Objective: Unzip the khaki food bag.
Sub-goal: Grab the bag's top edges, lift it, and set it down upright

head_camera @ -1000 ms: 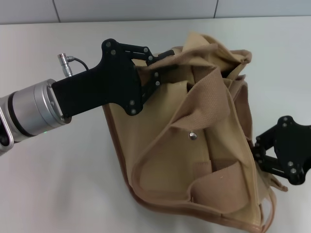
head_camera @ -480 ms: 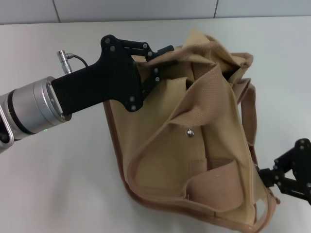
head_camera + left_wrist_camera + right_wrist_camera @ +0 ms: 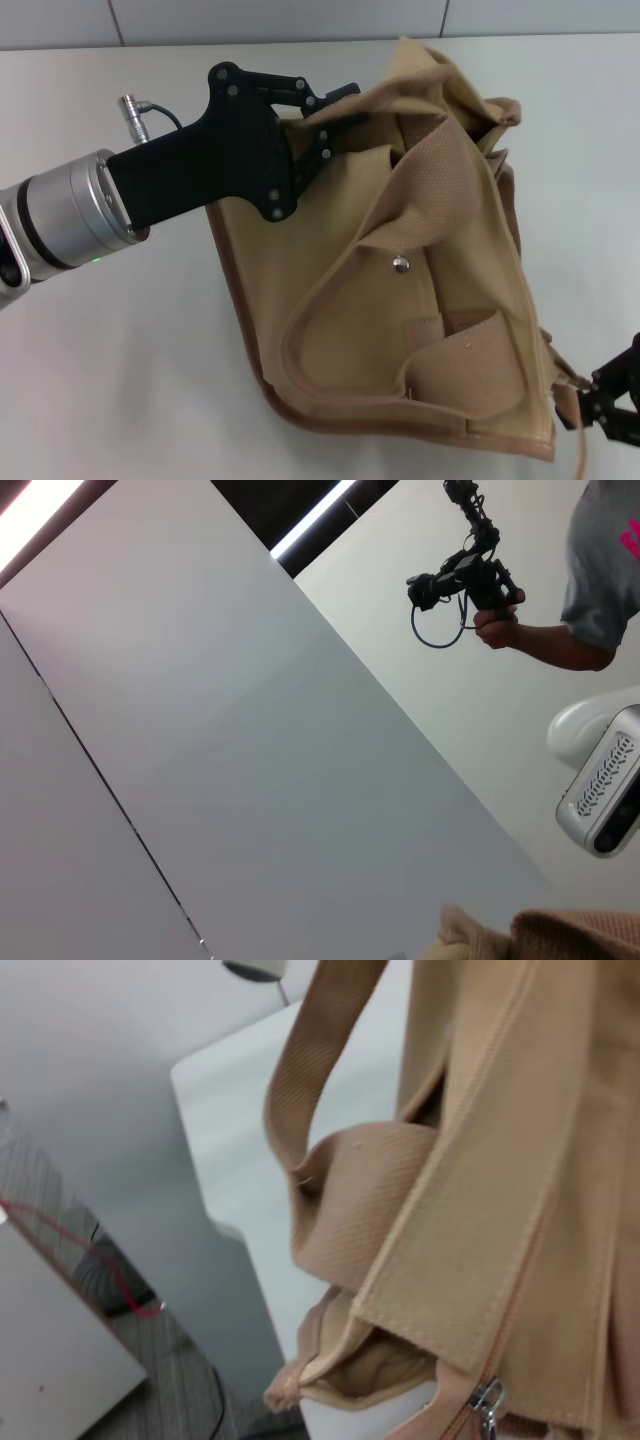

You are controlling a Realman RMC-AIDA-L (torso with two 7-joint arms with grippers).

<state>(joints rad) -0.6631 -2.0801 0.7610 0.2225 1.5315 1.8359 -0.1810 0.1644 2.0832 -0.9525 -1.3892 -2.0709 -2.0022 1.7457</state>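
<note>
The khaki food bag (image 3: 400,310) lies on its side on the white table, front pocket and silver snap (image 3: 401,265) facing up, one webbing handle (image 3: 440,190) draped across it. My left gripper (image 3: 332,122) is shut on the bag's upper left corner. At the bag's lower right corner, by the picture's edge, my right gripper (image 3: 588,398) is shut on the zipper pull (image 3: 573,382). In the right wrist view the zipper pull (image 3: 487,1397) hangs at the end of the brown-trimmed seam, beside a handle (image 3: 310,1070). The left wrist view catches only a scrap of the bag (image 3: 560,935).
The white table (image 3: 120,370) spreads to the left of and in front of the bag. A grey wall (image 3: 300,20) runs behind it. In the left wrist view a person (image 3: 590,580) stands far off holding a black device.
My right gripper has travelled down and to the right along the bag's side, toward its lower corner. The bag has been drawn flatter and longer. The left gripper has held its place.
</note>
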